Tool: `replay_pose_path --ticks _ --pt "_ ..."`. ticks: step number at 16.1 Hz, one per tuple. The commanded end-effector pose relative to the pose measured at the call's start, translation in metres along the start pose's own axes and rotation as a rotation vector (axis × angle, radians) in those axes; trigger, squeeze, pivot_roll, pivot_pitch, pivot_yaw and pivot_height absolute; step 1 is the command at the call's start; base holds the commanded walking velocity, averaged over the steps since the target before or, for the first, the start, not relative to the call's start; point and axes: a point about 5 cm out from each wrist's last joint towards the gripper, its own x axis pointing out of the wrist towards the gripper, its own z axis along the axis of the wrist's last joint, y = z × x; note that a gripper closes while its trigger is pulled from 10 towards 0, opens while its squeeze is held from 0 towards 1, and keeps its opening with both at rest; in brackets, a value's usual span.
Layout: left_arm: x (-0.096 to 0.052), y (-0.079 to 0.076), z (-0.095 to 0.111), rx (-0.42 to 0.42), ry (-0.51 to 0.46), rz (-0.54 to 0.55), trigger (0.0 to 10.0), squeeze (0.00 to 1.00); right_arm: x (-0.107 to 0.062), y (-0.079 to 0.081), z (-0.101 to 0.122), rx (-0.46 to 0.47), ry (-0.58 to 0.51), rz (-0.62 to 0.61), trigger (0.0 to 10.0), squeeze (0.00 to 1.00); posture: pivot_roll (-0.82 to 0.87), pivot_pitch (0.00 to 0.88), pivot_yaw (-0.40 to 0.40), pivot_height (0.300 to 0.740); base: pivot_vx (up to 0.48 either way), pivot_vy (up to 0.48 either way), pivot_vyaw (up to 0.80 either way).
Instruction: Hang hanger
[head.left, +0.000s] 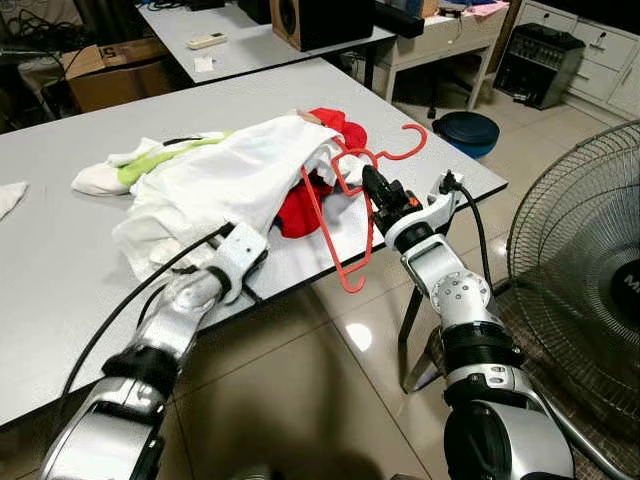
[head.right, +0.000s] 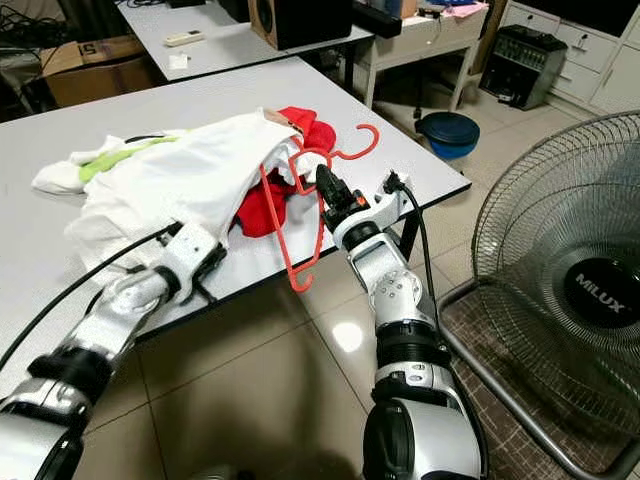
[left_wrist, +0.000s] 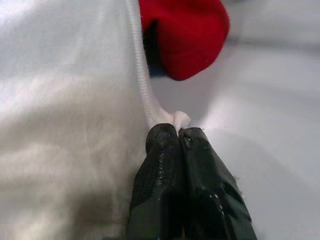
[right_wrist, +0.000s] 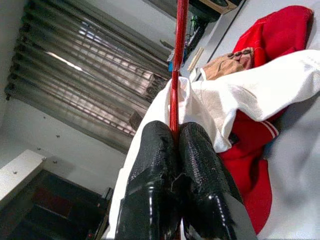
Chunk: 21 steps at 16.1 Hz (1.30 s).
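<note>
Right pincer (head.left: 372, 186): clamped on red hanger (head.left: 350, 215), held at desk (head.left: 60, 270) edge.
Left pincer (left_wrist: 177, 131): clamped on white shirt (head.left: 225, 175) hem.
Red garment (head.left: 300, 205): under the shirt.

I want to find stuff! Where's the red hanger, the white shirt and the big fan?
hanger (head.left: 345, 272), left eye view, its lower bar past the table edge.
white shirt (head.left: 215, 185), left eye view, middle of the cloth.
fan (head.right: 560, 260), right eye view, its wire grille.

right tool (right_wrist: 176, 137) pinching red hanger (right_wrist: 178, 45), left tool white garment (right_wrist: 250, 95)
</note>
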Motion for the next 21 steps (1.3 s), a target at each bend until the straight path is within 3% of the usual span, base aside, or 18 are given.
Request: replay_pose_path --ticks 1,2,3,4,8,14,16,21 --pt "-0.008 -0.002 -0.004 -0.018 -0.039 -0.045 0.0 0.00 0.006 0.005 0.000 0.003 0.003 0.005 10.0 0.00 0.03 0.000 0.031 0.740 0.000 0.000 0.00" --pt "-0.019 0.001 0.008 -0.025 -0.157 -0.073 0.0 0.00 0.008 0.004 -0.001 0.010 0.000 -0.004 10.0 0.00 0.04 0.000 0.033 0.740 0.000 0.000 0.00" --pt "-0.022 0.003 0.011 -0.030 -0.186 -0.076 0.0 0.00 0.008 0.005 -0.002 0.013 -0.001 -0.006 10.0 0.00 0.04 0.000 0.033 0.740 0.000 0.000 0.00" --pt "-0.036 0.006 0.022 -0.037 -0.282 -0.103 0.0 0.00 0.011 0.006 -0.005 0.030 -0.007 -0.010 10.0 0.00 0.07 0.000 0.035 0.740 0.000 0.000 0.00" --pt "-0.066 0.007 0.042 -0.084 -0.416 -0.209 0.0 0.00 0.021 0.011 -0.015 0.070 -0.008 -0.011 10.0 0.00 0.13 0.000 0.023 0.740 0.000 0.000 0.00" --pt "-0.084 -0.008 0.051 0.041 -0.374 -0.374 0.0 0.00 0.037 0.021 -0.010 0.214 -0.074 -0.024 10.0 0.00 0.18 0.010 0.025 0.740 0.000 0.000 0.00" --pt "-0.083 -0.015 0.049 0.087 -0.348 -0.403 0.0 0.00 0.041 0.023 -0.005 0.284 -0.098 -0.029 10.0 0.00 0.18 0.018 0.021 0.740 0.000 0.000 0.00" --pt "-0.077 -0.033 0.065 0.093 -0.402 -0.445 0.0 0.00 0.045 0.022 -0.006 0.333 -0.105 -0.070 10.0 0.00 0.19 0.028 0.004 0.740 0.000 0.000 0.00"
